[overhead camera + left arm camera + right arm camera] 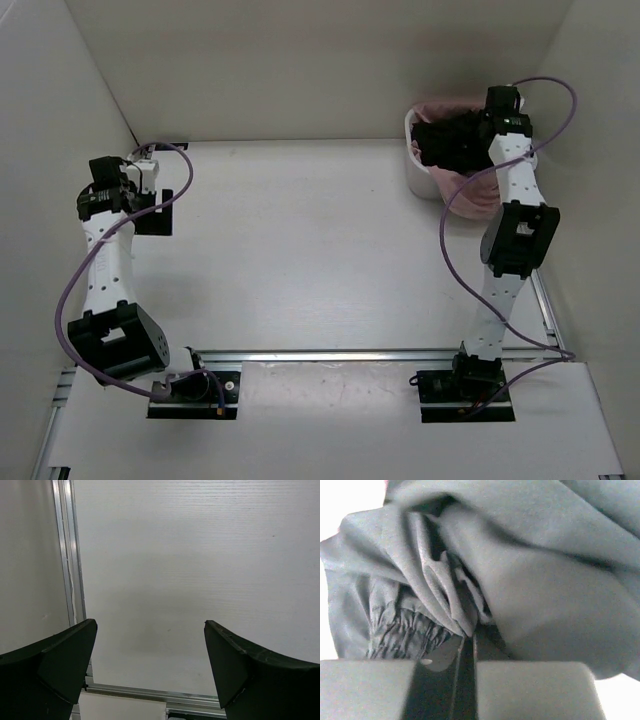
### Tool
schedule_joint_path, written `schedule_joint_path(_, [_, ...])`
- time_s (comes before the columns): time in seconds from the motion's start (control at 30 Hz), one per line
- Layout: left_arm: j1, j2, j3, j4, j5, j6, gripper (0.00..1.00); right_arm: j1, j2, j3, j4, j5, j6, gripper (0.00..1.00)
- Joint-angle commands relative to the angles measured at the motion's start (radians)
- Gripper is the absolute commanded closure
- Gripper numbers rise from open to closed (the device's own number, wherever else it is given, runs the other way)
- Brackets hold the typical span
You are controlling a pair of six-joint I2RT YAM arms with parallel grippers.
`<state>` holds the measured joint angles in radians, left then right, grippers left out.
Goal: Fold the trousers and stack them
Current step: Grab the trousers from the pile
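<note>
Our right gripper [468,641] is clamped on a fold of the trousers [535,585] in the basket [417,174]; our left gripper [150,626] gapes wide, empty

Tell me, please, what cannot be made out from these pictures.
- Trousers, whole shape: right wrist view sits too close, fabric fills the frame; top view, the right arm partly covers them.
- Basket contents under the pink garment: top view, buried by cloth.
- Right end effector: top view, indistinguishable from the black cloth around it.
- How much fabric it pinches: right wrist view, blurred.
</note>
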<state>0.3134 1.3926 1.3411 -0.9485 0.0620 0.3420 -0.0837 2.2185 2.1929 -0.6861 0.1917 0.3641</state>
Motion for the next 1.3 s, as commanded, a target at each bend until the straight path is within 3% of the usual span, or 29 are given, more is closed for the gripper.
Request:
schedule_joint_path(0.0, [-0.002,-0.047,-0.003,-0.019,0.012,-0.021,0.0,0.006,-0.216,-0.054,0.068,-0.006,-0.076,1.0])
schedule_joint_path(0.27, [-0.002,-0.156,-0.022,-0.065,-0.036,0.032,0.0,0.05,-0.619,-0.2,0.131,0.028,-0.169,1.0])
schedule_joint_path(0.37, [-0.002,-0.201,-0.022,-0.088,-0.036,0.032,0.0,0.061,-0.754,-0.2,0.131,-0.072,-0.169,1.0])
schedule_joint_path(0.5, [-0.002,-0.269,-0.011,-0.124,-0.036,0.032,0.0,0.181,-0.913,-0.188,0.167,-0.289,-0.113,1.0])
schedule_joint_path(0.63, [-0.002,-0.313,-0.022,-0.142,-0.027,0.023,0.0,0.294,-1.04,-0.211,0.35,-0.515,0.033,1.0])
schedule_joint_path(0.8, [-0.002,-0.339,0.001,-0.17,-0.027,0.014,0.0,0.308,-1.06,-0.264,0.574,-0.713,0.33,1.0])
schedule_joint_path(0.93, [-0.002,-0.348,0.036,-0.179,-0.036,0.014,0.0,0.308,-1.047,-0.399,0.854,-0.791,0.55,1.0])
schedule_joint_path(1.0, [-0.002,-0.336,0.049,-0.179,-0.045,0.014,0.0,0.317,-1.01,-0.482,0.908,-0.791,0.626,1.0])
schedule_joint_path(1.07, [-0.002,-0.305,0.073,-0.179,-0.045,0.014,0.0,0.375,-0.99,-0.519,0.845,-0.791,0.604,1.0])
schedule_joint_path(1.13, [-0.002,-0.282,0.099,-0.179,-0.045,0.023,0.0,0.456,-0.936,-0.519,0.713,-0.703,0.437,0.99])
schedule_joint_path(1.17, [-0.002,-0.256,0.11,-0.179,-0.045,0.023,0.0,0.546,-0.877,-0.509,0.56,-0.663,0.377,0.75])
schedule_joint_path(1.23, [-0.002,-0.207,0.151,-0.179,-0.045,0.032,0.0,0.619,-0.797,-0.472,0.402,-0.528,0.244,0.28])
schedule_joint_path(1.27, [-0.002,-0.192,0.168,-0.179,-0.045,0.032,0.0,0.619,-0.704,-0.455,0.234,-0.482,0.218,0.09])
